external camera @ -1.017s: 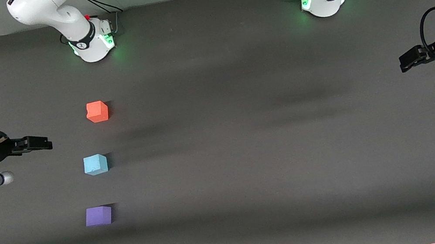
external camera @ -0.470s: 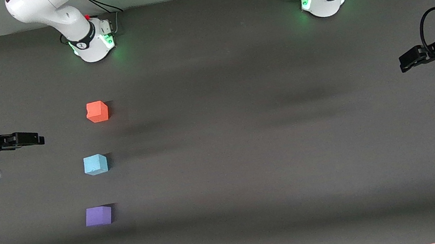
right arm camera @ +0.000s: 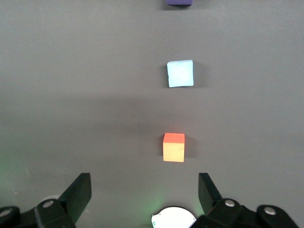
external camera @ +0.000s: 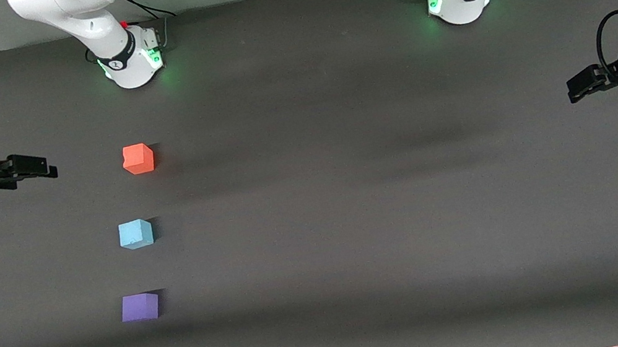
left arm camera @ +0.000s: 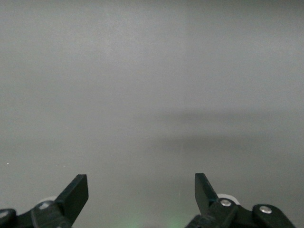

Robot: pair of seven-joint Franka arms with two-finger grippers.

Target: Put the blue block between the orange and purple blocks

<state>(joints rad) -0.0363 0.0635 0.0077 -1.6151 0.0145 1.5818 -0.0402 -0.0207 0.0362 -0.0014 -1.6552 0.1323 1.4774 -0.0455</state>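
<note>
The right end effector (external camera: 45, 168) hangs over the table (external camera: 355, 222) at the right arm's end, its 2 fingers (right arm camera: 78, 192) spread apart and holding nothing. In the right wrist view the orange block (right arm camera: 174, 147) shows between the spread fingertips but well out from them, with the blue block (right arm camera: 180, 73) farther out and the purple block (right arm camera: 179, 2) farthest, cut by the frame edge.

Just toward the table's middle from this end effector, the 3 cubes sit in a loose line on the table, each apart from the next. The orange block (external camera: 138, 158) lies about level with the right end effector and nearest to it. The blue block (external camera: 136, 234) sits between the other 2, nearer to the front camera than the orange one. The purple block (external camera: 140, 307) is nearest to that camera and farthest from the end effector. No cube touches another.

At the left arm's end of the table, the left end effector (external camera: 580, 88) waits in the air, well apart from all 3 cubes. Its fingers (left arm camera: 76, 194) are released and wide, with only bare table seen between them.
</note>
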